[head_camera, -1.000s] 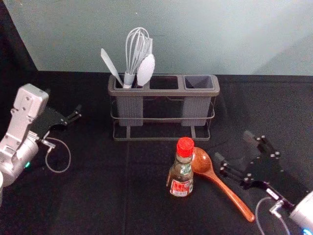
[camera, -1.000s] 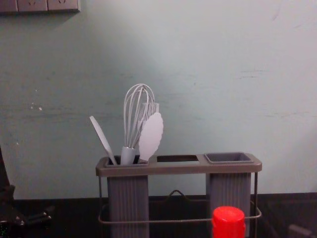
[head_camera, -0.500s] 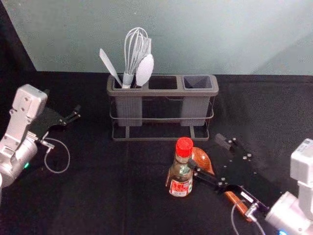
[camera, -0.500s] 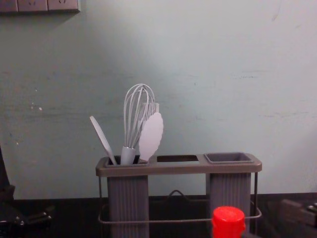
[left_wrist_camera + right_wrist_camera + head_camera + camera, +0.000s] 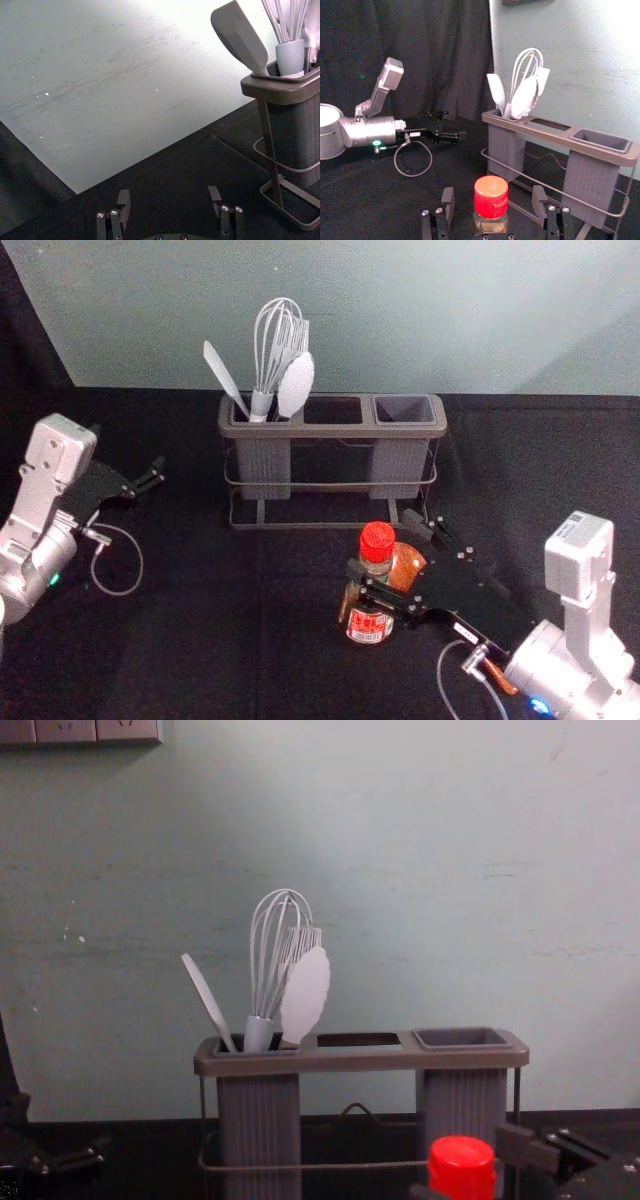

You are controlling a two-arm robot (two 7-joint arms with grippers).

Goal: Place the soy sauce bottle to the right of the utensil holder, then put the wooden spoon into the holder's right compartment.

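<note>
Step in hand, as judged: taking hold of the bottle; placing it and storing the spoon are both to do.

Near: the glossy brown wooden spoon (image 5: 406, 565) lies on the black cloth (image 5: 200, 640), its handle running toward the robot and partly under the right arm. The small clear glass soy sauce bottle with red cap (image 5: 369, 627) stands upright beside the spoon's bowl; contact between them cannot be told. The right gripper (image 5: 493, 196) is around the bottle, fingers apart, a gap showing either side of the cap.

Next move, judged: centre, close on the glass, lift straight up before going right. Risk: a low sideways start could drag the spoon or tip the bottle.

Farther: the left gripper (image 5: 169, 195) is parked on the left side, fingers apart. The grey-brown utensil holder with wire frame (image 5: 335, 428) stands behind the bottle; its front lower rail is near the right fingers, so the carry should swing wide of that corner. Cloth past the holder's right end looks roomy enough for the bottle. The grey ribbed right compartment (image 5: 405, 410) has nothing standing in it. The pale wall (image 5: 400, 310) limits reach behind.
</note>
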